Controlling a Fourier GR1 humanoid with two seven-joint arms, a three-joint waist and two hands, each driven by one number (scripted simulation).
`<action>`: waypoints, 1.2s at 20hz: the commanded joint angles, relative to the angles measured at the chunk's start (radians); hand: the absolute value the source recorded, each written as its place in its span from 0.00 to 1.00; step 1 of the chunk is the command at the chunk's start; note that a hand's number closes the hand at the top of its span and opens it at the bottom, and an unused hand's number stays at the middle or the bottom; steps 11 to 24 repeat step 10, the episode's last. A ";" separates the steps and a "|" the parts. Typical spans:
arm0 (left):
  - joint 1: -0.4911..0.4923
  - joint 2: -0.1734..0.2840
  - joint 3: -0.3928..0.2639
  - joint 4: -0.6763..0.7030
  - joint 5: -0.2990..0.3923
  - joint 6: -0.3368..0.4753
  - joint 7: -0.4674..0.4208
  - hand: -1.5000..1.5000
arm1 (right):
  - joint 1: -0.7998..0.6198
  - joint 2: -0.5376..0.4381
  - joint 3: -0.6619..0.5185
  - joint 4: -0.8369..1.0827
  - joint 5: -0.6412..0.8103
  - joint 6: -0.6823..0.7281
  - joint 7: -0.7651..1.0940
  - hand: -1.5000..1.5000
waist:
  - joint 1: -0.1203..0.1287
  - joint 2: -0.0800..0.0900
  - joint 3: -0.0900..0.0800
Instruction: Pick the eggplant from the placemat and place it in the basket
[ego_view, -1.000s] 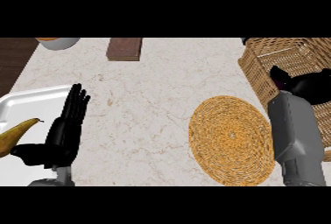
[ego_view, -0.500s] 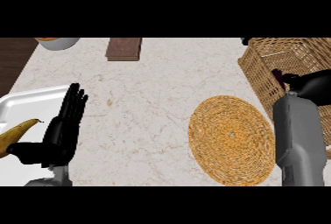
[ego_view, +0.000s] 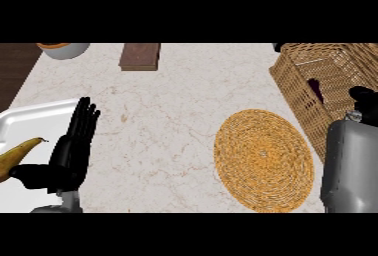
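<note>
placemat: the round woven straw-coloured placemat (ego_view: 263, 159) is bare, nothing sitting on it, so the pick part looks finished to me.

eggplant: there's a dark purple shape (ego_view: 317, 89) down inside the square wicker basket (ego_view: 295, 75), against its inner wall. Pretty sure that's the eggplant, but only a sliver shows, so take it with a pinch of salt.

right hand: the black right hand (ego_view: 365, 104) is over the basket's near side on the end of the grey forearm (ego_view: 350, 167). Honestly can't tell how its fingers are set or whether it's holding anything, too little of it shows.

left hand: the black left hand (ego_view: 68, 151) rests at the lower left, fingers straight and up, holding nothing, just beside the white tray (ego_view: 29, 112) with a yellowish banana (ego_view: 15, 157) in it.

progress: I'd call it basically done, eggplant seems to be in the basket.

what's left: probably just getting the right hand clear of the basket, if it has let go.
</note>
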 joint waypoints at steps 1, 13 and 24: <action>-0.006 -0.020 -0.014 0.014 -0.024 0.019 -0.009 0.50 | 0.077 0.003 0.098 -0.178 -0.023 0.003 0.183 0.00 | -0.005 -0.003 0.001; 0.017 0.004 0.004 -0.038 -0.006 -0.003 0.027 0.50 | 0.397 0.004 0.460 -0.620 -0.124 0.197 0.244 0.00 | -0.001 0.000 0.001; 0.017 0.004 0.004 -0.038 -0.006 -0.003 0.027 0.50 | 0.397 0.004 0.460 -0.620 -0.124 0.197 0.244 0.00 | -0.001 0.000 0.001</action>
